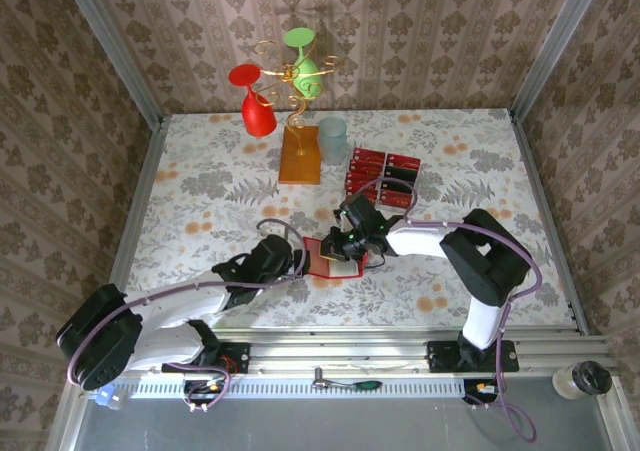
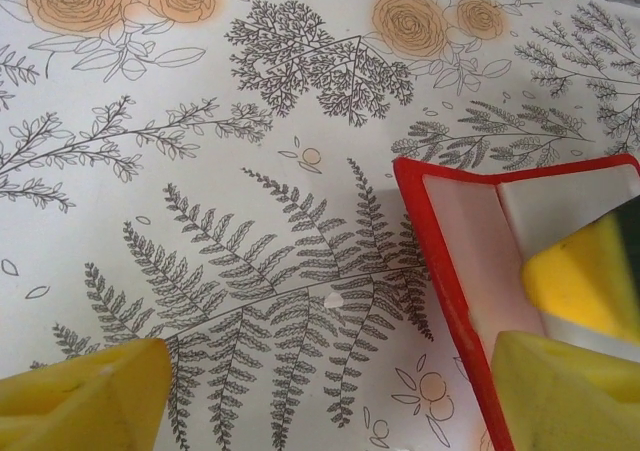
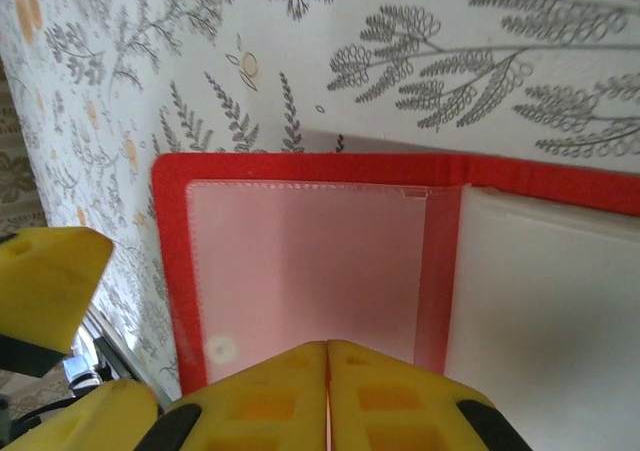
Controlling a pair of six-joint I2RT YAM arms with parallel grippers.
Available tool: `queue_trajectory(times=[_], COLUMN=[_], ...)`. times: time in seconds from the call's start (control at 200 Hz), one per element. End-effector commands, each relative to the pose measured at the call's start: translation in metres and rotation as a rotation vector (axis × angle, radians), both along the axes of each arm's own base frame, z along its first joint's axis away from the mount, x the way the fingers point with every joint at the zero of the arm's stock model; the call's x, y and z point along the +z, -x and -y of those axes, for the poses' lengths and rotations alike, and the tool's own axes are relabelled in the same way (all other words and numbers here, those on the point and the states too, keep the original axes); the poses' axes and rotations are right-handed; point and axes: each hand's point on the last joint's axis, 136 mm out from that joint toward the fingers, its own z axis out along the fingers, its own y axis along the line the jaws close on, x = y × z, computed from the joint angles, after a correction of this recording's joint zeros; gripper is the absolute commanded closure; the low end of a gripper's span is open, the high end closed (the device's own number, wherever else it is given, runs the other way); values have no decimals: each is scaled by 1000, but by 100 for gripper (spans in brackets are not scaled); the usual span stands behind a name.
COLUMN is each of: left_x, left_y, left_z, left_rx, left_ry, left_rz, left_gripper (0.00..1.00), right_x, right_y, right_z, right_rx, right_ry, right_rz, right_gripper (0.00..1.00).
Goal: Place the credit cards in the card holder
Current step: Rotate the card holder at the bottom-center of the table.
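Partly covered: one open card holder (image 3: 290,271) beneath the right gripper (image 3: 327,359), whose jaws are pressed together. Left gripper (image 2: 325,399) spread. Credit cards (image 1: 383,178) overlap, count unclear.

My fingers (image 3: 260,406) are yellow. The wallet (image 3: 300,271) is red-edged, pale pink and white inside. The cloth (image 2: 200,121) is white with grey ferns and orange roses. The cards (image 1: 383,176) are red and black.
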Motion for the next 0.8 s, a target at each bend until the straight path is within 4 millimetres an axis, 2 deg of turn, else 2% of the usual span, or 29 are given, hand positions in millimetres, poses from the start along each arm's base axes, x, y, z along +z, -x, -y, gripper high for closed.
queue_trajectory(times=[0.0,0.06,0.195,0.445,0.54,0.69,0.79], left_x=[11,9,6,-8,-15,-25,-32], left_y=[-7,-7,-6,-3,-3,-1,0], left_z=[8,8,6,4,7,10,9], left_rx=[-6,-4,3,18,11,1,4], left_ry=[24,18,11,5,-5,-39,-58], left_rz=[19,17,13,-10,-24,-38,-48], left_gripper=[7,0,0,0,0,0,0], right_x=[-6,-10,-11,12,21,30,33], right_y=[-1,-1,0,-4,-10,-22,-26], right_z=[-11,-14,-17,-8,6,51,75], right_rx=[-4,-2,-3,-13,-25,-57,-57], right_ry=[2,6,0,1,37,195,280], right_rz=[-9,-15,-22,18,52,117,148], right_gripper=[90,90,90,90,90,90,86])
